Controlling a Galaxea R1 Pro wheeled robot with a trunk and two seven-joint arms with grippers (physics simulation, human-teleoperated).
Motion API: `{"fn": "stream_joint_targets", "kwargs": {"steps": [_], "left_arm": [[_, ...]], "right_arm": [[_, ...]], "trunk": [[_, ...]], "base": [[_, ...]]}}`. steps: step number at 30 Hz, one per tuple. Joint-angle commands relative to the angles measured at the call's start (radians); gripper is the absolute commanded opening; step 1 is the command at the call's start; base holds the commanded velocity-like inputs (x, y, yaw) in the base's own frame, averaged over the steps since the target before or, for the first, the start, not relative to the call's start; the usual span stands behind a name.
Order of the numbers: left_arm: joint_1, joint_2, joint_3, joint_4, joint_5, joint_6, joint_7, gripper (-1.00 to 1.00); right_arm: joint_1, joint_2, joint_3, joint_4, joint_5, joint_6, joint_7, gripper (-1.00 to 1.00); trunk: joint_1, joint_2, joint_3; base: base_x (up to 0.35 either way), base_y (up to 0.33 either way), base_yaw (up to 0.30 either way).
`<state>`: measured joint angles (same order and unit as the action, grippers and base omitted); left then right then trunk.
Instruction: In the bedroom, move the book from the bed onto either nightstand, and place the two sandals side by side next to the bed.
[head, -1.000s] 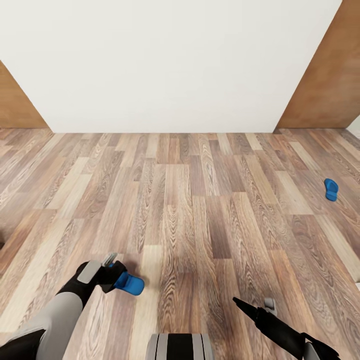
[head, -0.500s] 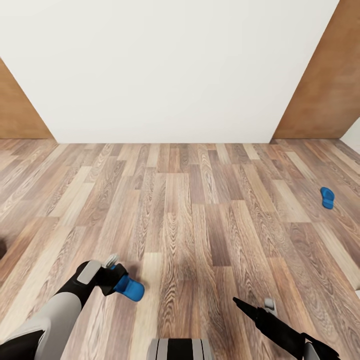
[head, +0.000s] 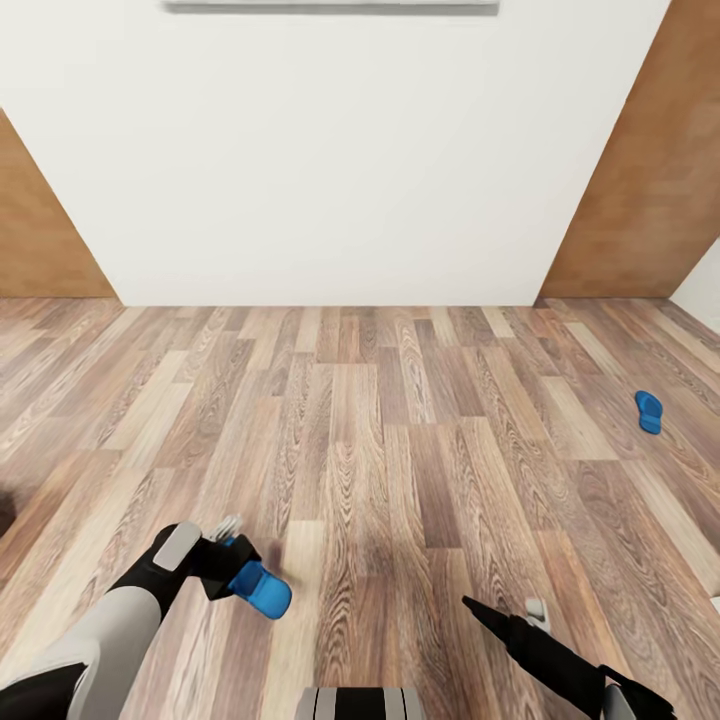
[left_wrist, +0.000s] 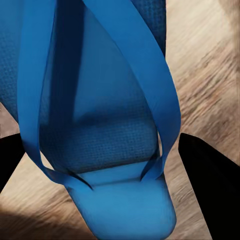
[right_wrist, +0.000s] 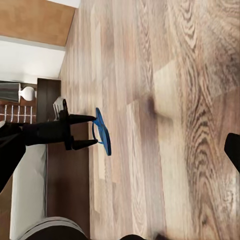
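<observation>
A: The left gripper (head: 238, 566) fingers?
B: Pinched on a bright blue flat flip-flop (head: 262, 588), above the wood-plank floor (head: 400, 440).
A: The right gripper (head: 505, 618)?
B: Open and empty. The other blue sandal (head: 648, 411) lies well apart.

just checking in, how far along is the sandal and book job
Nothing looks finished. In hand: the left hand grips one blue sandal above the floor. Left: the other sandal lies far off on the wood floor; the pairing and the book remain.

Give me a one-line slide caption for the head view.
Left gripper carries one blue sandal above the plank floor; the other sandal lies far right.
</observation>
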<state>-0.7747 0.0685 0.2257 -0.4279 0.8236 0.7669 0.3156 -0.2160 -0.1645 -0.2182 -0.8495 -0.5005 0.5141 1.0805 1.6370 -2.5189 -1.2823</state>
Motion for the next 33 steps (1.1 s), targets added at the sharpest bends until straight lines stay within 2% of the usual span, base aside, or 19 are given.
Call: {"fn": "stream_joint_targets", "kwargs": {"steps": [1, 4, 5, 10, 18, 23, 33], "left_arm": [[0.0, 0.0, -0.015, -0.001, 0.009, 0.007, 0.01, -1.0], [0.0, 0.001, -0.052, -0.002, 0.009, 0.009, 0.01, -1.0], [0.0, 0.001, -0.075, -0.002, 0.009, 0.009, 0.01, -1.0], [0.0, 0.003, -0.116, -0.002, 0.009, 0.009, 0.01, -1.0], [0.0, 0.0, -0.129, 0.001, 0.012, 0.015, 0.008, -1.0], [0.0, -0.001, -0.13, 0.0, 0.012, 0.024, 0.009, -1.0], [0.0, 0.005, -0.131, 0.001, 0.011, 0.03, 0.01, -1.0]], "right_arm": [[0.0, 0.0, 0.003, 0.0, -0.005, 0.008, -0.002, 1.0], [0.0, 0.0, 0.005, -0.001, -0.004, 0.009, -0.005, 1.0], [0.0, -0.001, 0.006, -0.001, -0.004, 0.009, -0.006, 1.0], [0.0, -0.003, 0.0, -0.001, -0.004, 0.009, -0.005, 1.0], [0.0, -0.004, -0.014, 0.0, -0.009, 0.004, -0.007, 1.0], [0.0, -0.004, -0.008, 0.001, -0.002, 0.007, -0.02, 1.0], [0.0, -0.004, -0.003, 0.001, 0.002, 0.01, -0.121, 1.0]], "trunk": [[-0.001, 0.0, 0.003], [-0.002, 0.001, 0.015], [-0.002, 0.001, 0.019], [-0.005, 0.002, 0.038], [-0.008, 0.004, 0.069], [-0.01, 0.005, 0.088], [-0.015, 0.007, 0.127]], "base": [[0.0, 0.0, 0.0], [0.0, 0.0, 0.0], [0.0, 0.0, 0.0], [0.0, 0.0, 0.0], [0.0, 0.0, 0.0], [0.0, 0.0, 0.0], [0.0, 0.0, 0.0]]}}
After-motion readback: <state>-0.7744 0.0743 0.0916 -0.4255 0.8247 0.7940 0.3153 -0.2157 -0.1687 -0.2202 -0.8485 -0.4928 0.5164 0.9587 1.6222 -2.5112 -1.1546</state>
